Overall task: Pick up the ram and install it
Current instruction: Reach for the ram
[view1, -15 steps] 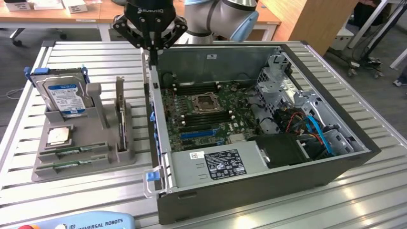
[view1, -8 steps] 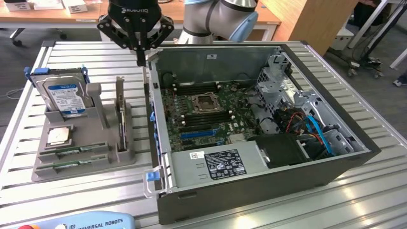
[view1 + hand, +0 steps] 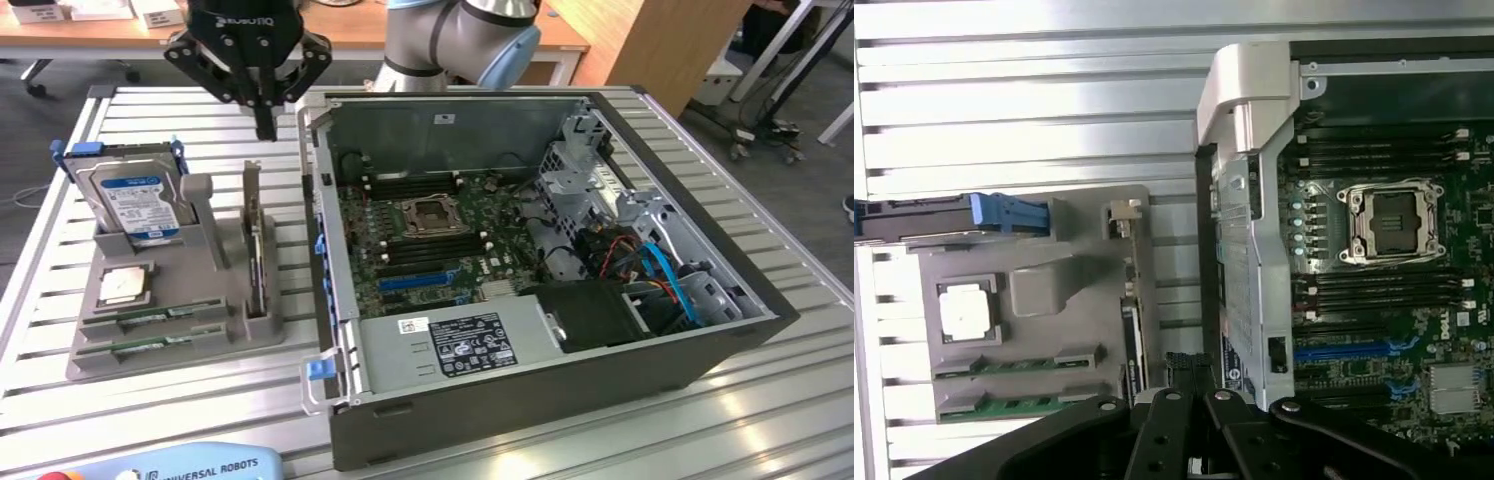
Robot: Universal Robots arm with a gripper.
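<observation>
**Gripper shut and empty, ram on edge in the holder**

My black two-finger gripper [image 3: 267, 128] hangs high off the case-facing edge of the grey plastic holder block [image 3: 160, 362]. Its fingers are pinched together with nothing in them.

The ram is a long thin green circuit-board stick [image 3: 150, 318]. It stands on its long edge in a slot between end posts on the holder, at the end opposite the silver hard drive with the blue label [image 3: 131, 205]. A look-alike green stick [image 3: 136, 346] sits in the next slot, just beside it and nearer the holder's outer edge. I can't tell which of the pair is the target, so I'm calling the inner one the ram.

Key geometry: from the tool, the ram lies down and across the holder, away from its case-facing edge. Its long axis runs across the holder, pointing at the open black computer case [image 3: 534, 400]. It looks roughly parallel to the black memory slots [image 3: 1384, 292] on the green motherboard [image 3: 400, 250].

Writing:
- "UNIVERSAL ROBOTS" on the blue-and-white pendant [image 3: 187, 468], past the holder's ram end.
- What looks like "DELL" on the motherboard.
- I can't read the hard drive label.
</observation>
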